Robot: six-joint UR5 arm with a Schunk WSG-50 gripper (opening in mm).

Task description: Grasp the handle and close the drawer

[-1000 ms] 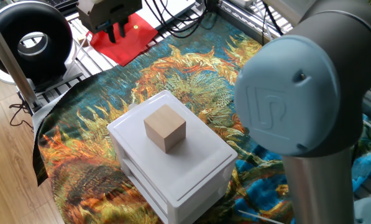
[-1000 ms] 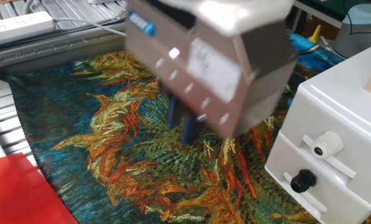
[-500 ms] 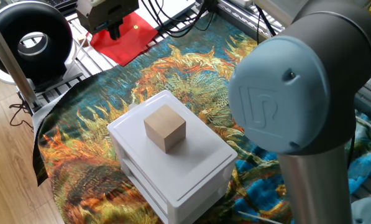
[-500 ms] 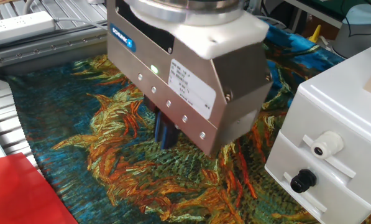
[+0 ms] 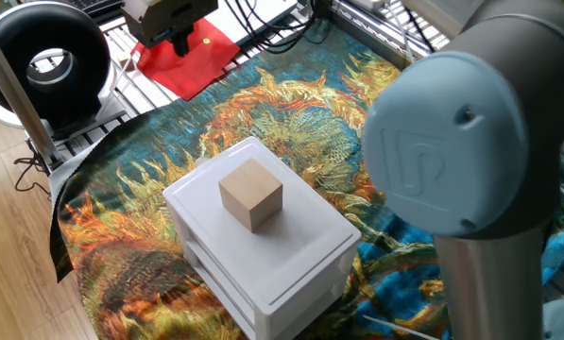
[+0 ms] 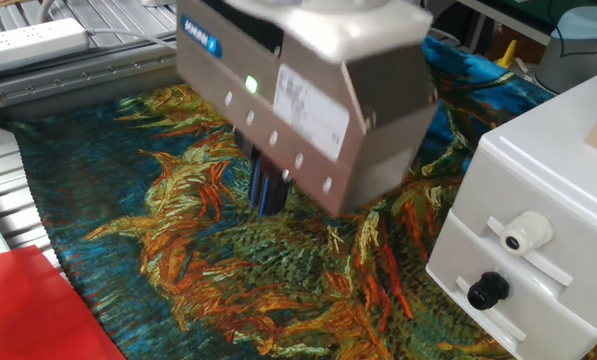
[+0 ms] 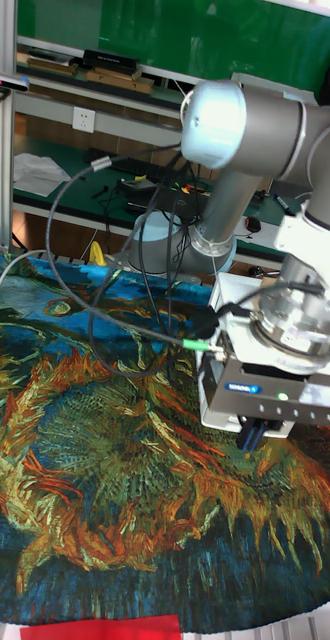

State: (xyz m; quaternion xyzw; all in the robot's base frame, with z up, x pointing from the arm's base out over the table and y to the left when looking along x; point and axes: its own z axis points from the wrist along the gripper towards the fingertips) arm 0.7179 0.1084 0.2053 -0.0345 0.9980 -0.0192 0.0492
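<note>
A small white cabinet [image 5: 263, 250] stands on the patterned cloth with a tan wooden cube [image 5: 251, 193] on top. Seen from the other fixed view, its topmost drawer [image 6: 498, 245] carries a white knob handle [image 6: 526, 231], and the drawer front lies about level with the cabinet's face. Below it is a drawer with a black knob [image 6: 488, 290]. My gripper [image 6: 266, 200] hangs over the cloth well left of the cabinet, touching nothing. Its dark fingers [image 6: 261, 185] sit close together with nothing between them. It also shows as the gripper [image 5: 179, 45] far behind the cabinet and the gripper [image 7: 252, 438] above the cloth.
A red sheet [image 5: 189, 55] lies at the cloth's far corner, beside a black round device [image 5: 50, 66]. A white power strip [image 6: 28, 40] rests on the metal frame. The arm's large grey-blue elbow [image 5: 452, 151] blocks the right of one fixed view.
The gripper has shifted left and turned a little above the cloth, staying away from the cabinet. The drawer, knobs and cube have not moved.
</note>
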